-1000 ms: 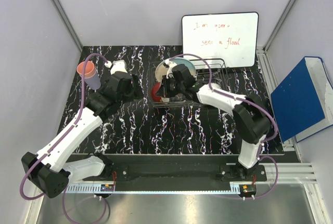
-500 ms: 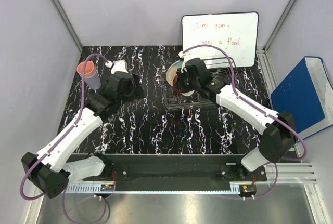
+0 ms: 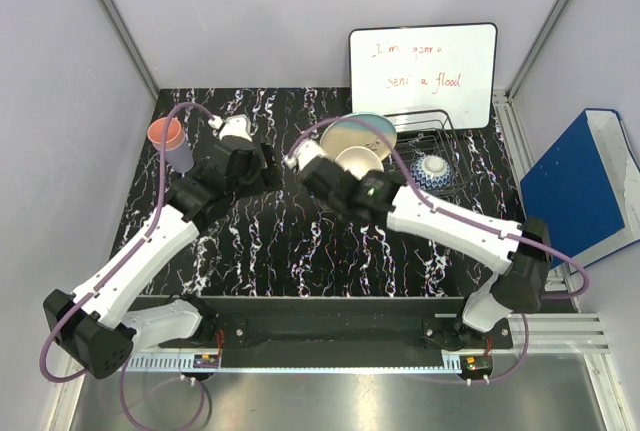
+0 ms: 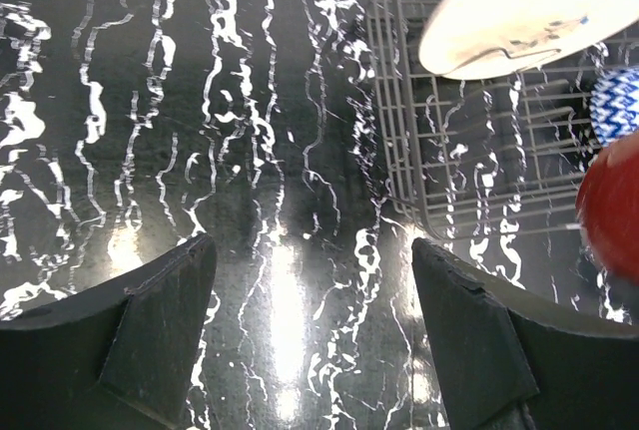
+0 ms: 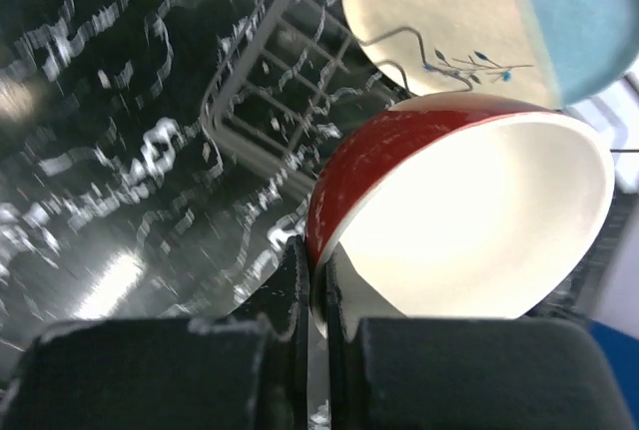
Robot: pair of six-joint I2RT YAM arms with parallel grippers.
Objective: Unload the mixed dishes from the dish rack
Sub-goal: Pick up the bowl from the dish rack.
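Note:
My right gripper [image 5: 319, 268] is shut on the rim of the red bowl with cream inside [image 5: 469, 211], holding it tilted in the air. From above, the bowl [image 3: 358, 161] hangs at the left end of the black wire dish rack [image 3: 425, 136]. The light-blue-and-cream plate [image 3: 362, 131] leans in the rack behind it. A small blue-and-white bowl [image 3: 432, 168] sits at the rack's right. My left gripper [image 4: 310, 340] is open and empty over bare tabletop, left of the rack [image 4: 469, 171]. A salmon-pink cup [image 3: 165, 134] sits on a lavender cup [image 3: 181, 160] at the table's left edge.
A white board with red writing [image 3: 422, 73] leans against the back wall behind the rack. A blue folder [image 3: 572, 196] lies off the table to the right. Grey walls close in the black marbled table [image 3: 300, 251] on the left, back and right.
My right arm has lifted the red bowl out of the rack and swung it a little to the right. The blue-and-white bowl now shows. My left arm has barely shifted.

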